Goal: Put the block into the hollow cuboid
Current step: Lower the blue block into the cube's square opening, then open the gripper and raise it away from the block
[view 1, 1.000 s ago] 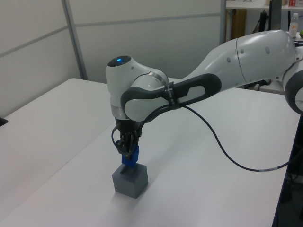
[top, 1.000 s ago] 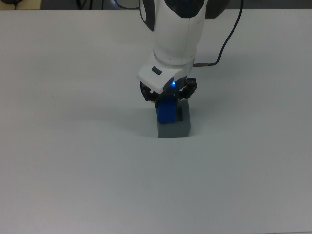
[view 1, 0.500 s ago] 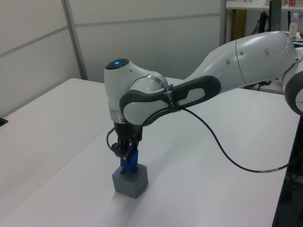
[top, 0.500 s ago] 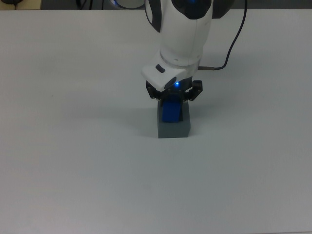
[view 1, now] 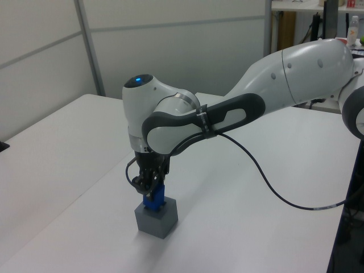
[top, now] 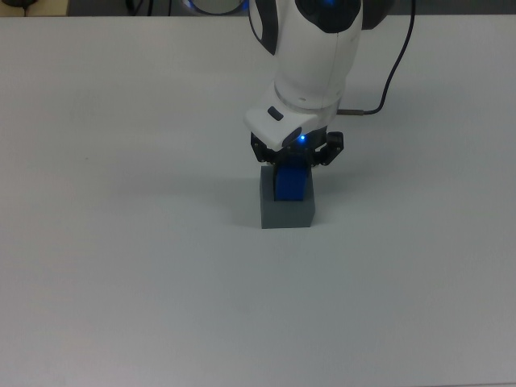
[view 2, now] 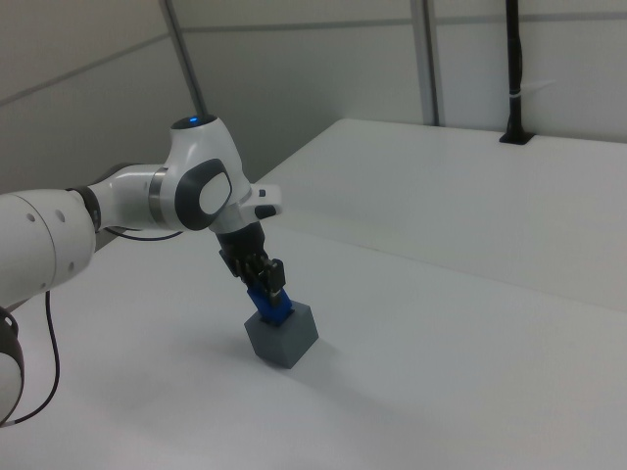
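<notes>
The grey hollow cuboid (top: 286,210) (view 1: 156,218) (view 2: 282,338) stands on the white table near the middle of the top view. The blue block (top: 291,183) (view 1: 153,199) (view 2: 270,305) sits partly down in the cuboid's recess, its upper part still showing above the rim. My gripper (top: 293,165) (view 1: 151,187) (view 2: 263,284) hangs straight over the cuboid and is shut on the block from both sides. The block's lower part is hidden by the cuboid's walls.
The white table (top: 121,266) spreads wide around the cuboid. A black cable (top: 387,81) runs from my wrist toward the top view's upper right. Wall panels (view 1: 187,45) stand behind the table in the left view.
My gripper has shifted slightly toward the top view's right and come lower, sinking the blue block further into the cuboid's recess.
</notes>
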Action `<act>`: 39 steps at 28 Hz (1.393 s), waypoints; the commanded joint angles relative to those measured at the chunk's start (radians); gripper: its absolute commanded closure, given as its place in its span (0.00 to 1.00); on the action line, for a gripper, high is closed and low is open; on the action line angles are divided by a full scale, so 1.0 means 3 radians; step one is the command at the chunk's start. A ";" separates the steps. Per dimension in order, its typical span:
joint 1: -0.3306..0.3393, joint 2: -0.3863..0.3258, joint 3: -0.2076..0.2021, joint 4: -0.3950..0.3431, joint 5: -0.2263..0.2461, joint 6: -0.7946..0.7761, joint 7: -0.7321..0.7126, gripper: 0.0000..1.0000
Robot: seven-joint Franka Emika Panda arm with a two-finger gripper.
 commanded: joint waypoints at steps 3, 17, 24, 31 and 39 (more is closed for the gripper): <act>0.0027 -0.0013 0.0000 -0.0082 -0.0121 0.0015 0.0072 0.82; 0.0027 0.0008 0.0000 -0.0087 -0.0177 -0.0021 -0.0066 0.72; 0.0027 0.0013 -0.0005 -0.0067 -0.0182 0.0000 -0.0020 0.00; 0.0016 -0.0120 -0.0051 -0.0051 -0.0177 -0.0143 -0.0046 0.00; -0.0132 -0.0488 -0.0123 -0.0082 -0.0157 -0.0567 -0.0077 0.00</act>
